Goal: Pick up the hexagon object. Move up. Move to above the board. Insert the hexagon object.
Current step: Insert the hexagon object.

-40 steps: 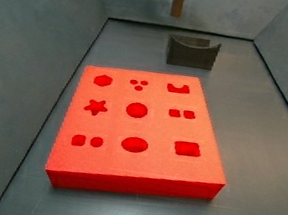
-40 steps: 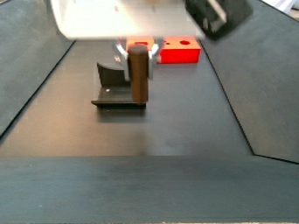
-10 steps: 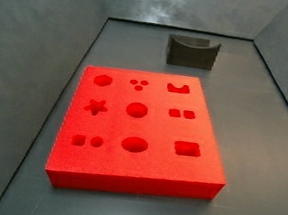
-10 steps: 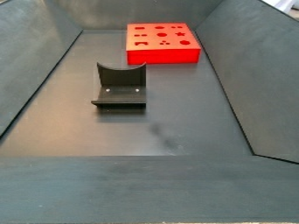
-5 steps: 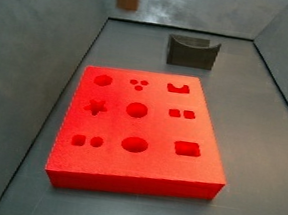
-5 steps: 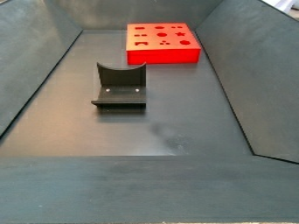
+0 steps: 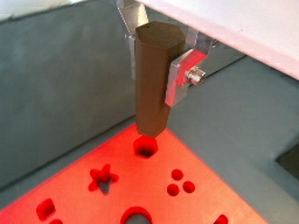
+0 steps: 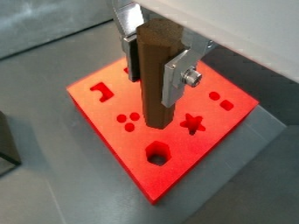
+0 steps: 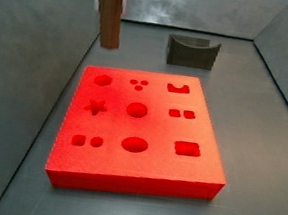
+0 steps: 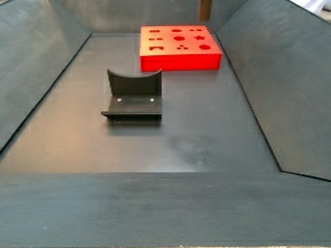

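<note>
Two-finger gripper [image 7: 158, 66] w/ flat silver plate fingers [image 7: 184, 77] is pinched on the hexagon object [image 7: 153, 83], a slim tall brown peg w/ six-sided top, held upright between the plates in both wrist views [image 8: 160, 74]; jaws pressed against opposite faces of the peg, upper part clamped, lower part hanging free below. Peg is in the air over the board [image 7: 176, 197], a large flat bright red rectangular slab w/ shaped cut-outs, not touching it. In a wrist view the peg's lower end sits over the hexagonal hole [image 7: 145, 147] near a corner of the slab; in a wrist view that same hexagonal hole [image 8: 156, 156] shows clear of the peg, w/ a star cut-out [image 8: 194, 125] and small round holes nearby, so exact alignment can't be told. In a side view the peg [image 9: 110, 11] hangs upright above the far-left corner of the board [image 9: 138, 119], gripper body mostly out of frame. In a side view the board [image 10: 180, 47] lies at the far end of the dark grey floor, only the peg's tip [image 10: 204, 8] visible at the top edge. The fixture [image 10: 132, 96], a dark L-shaped bracket on a base plate, stands on the floor well apart from the board, nearer that camera; also seen behind the board [image 9: 191, 52].
</note>
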Robot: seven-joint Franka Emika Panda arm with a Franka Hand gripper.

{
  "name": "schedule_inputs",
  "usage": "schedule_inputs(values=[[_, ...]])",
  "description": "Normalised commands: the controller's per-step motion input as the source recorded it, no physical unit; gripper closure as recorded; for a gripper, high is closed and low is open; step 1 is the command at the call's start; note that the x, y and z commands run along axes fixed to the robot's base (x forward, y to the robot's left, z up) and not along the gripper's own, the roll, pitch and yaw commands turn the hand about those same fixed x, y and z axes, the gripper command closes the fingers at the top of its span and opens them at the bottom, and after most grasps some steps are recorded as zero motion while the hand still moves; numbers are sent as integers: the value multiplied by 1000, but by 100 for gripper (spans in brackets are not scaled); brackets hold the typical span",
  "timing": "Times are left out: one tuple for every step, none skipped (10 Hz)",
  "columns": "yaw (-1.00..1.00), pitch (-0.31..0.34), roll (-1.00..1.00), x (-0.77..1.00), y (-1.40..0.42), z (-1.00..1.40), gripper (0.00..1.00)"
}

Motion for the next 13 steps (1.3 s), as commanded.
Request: schedule_inputs(values=[[0, -51, 0, -26, 0, -137, 100], [23, -130, 66, 0, 0, -600, 100], [54, -77, 87, 49, 0, -680, 100], [60, -4, 153, 106, 29, -683, 100], [131, -11, 174, 20, 37, -731, 100], [140, -29, 191, 0, 11, -737, 100], [126, -34, 187, 0, 0, -740, 100], [100, -44, 177, 0, 0, -769, 100], [89, -44, 227, -6, 0, -823, 100], [83, -27, 259, -26, 0, -840, 100], [89, -23, 274, -80, 0, -814, 100], [91, -26, 279, -134, 0, -814, 100], [46, -67, 237, -234, 0, -880, 100]])
